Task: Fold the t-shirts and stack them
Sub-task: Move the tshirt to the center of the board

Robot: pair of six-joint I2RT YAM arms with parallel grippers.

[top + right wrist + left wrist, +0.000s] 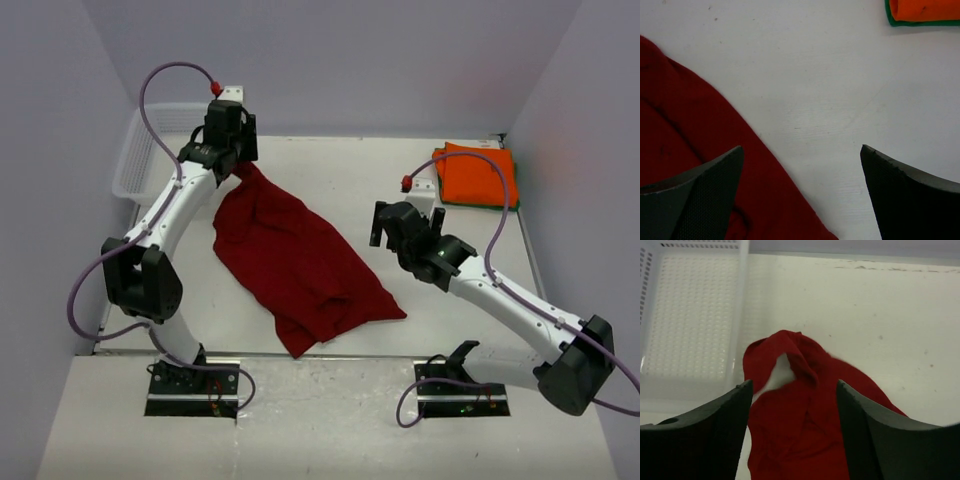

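We find the orange shirt [478, 177] stacked on the green shirt [925, 23] at two o'clock, the red shirt [290, 255] unfolded across the worktop [400, 190], and the jaws of left gripper [794, 384] and right gripper [802, 150] released.

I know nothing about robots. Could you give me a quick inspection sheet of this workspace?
Surface: white table, lightly scuffed.
Job's things: dark red t-shirt spread rumpled, unfolded; orange t-shirt folded at the far right, on a green one showing only an edge.
Clutter: white mesh basket at the far left corner.
Grippers: left gripper open over the red shirt's far corner; right gripper open, holding nothing.
Cables: purple cable looping along each arm.
Surroundings: plain pale walls.
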